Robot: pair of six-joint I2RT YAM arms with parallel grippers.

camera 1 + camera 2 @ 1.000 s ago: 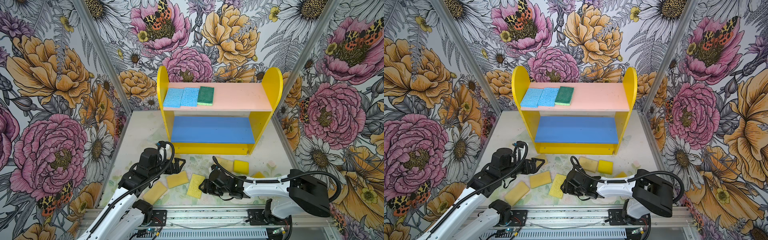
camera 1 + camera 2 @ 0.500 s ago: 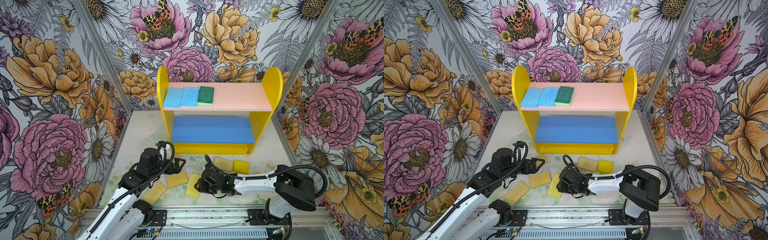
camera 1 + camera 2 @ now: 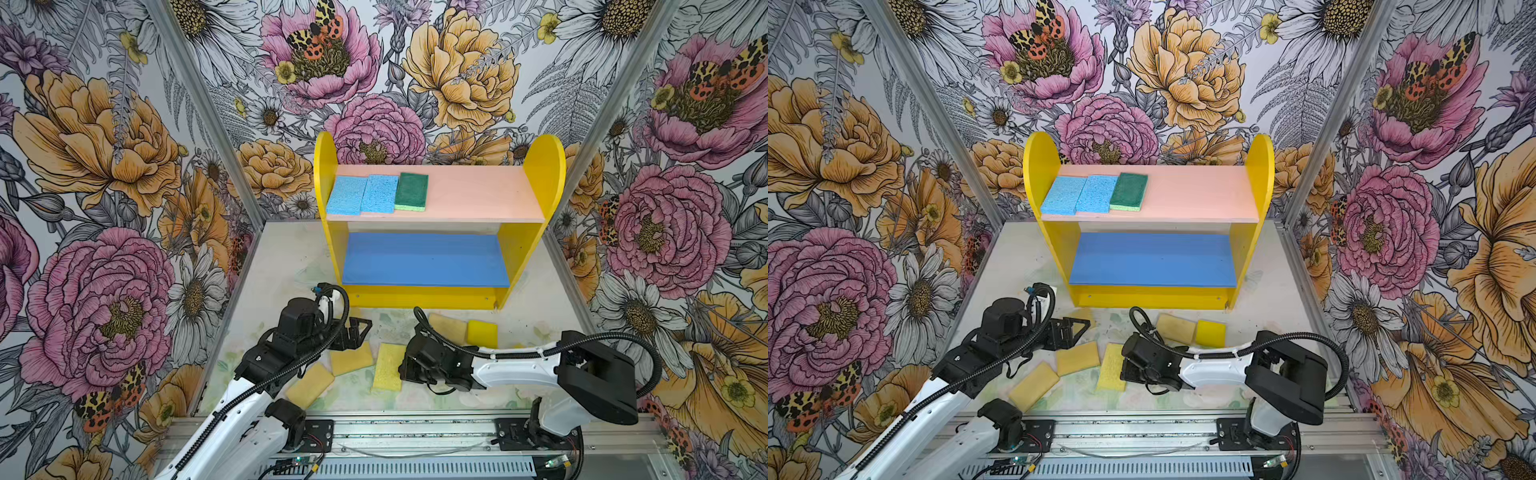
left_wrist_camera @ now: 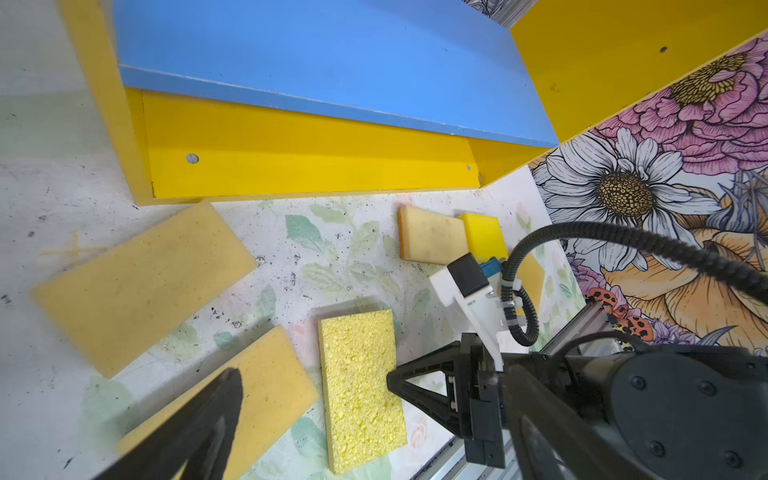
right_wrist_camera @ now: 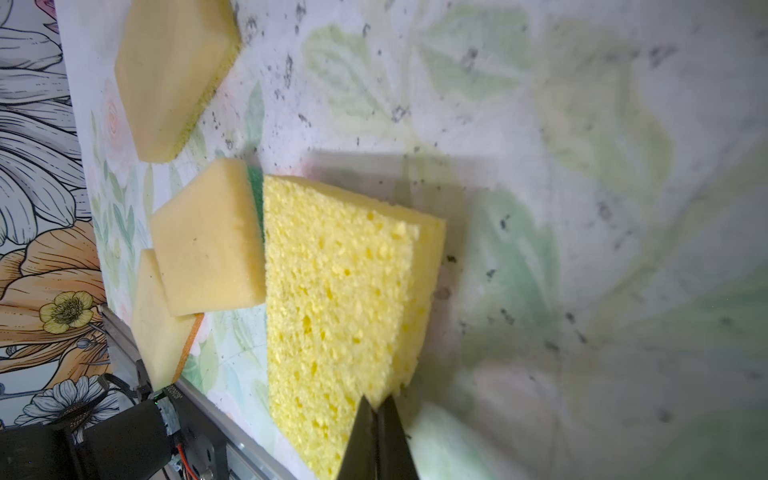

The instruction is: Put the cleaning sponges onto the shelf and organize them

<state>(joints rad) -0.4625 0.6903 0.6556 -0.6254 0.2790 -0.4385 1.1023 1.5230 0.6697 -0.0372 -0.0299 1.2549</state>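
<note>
Pickup is the step in hand: the right jaws are clenched on the right-hand edge of the porous pale yellow sponge, which sits low on the counter near the front middle, just right of a tan sponge. The left jaws hang spread wide and empty at the near left. The next move likely calls for a clean lift and a carry far to the shelf, beside the dark green sponge; so thin an edge grip may let it droop.

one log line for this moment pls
phase: grasp | right gripper: shut on porous yellow sponge edge | left gripper: open, empty | shelf: three sponges on top board
</note>
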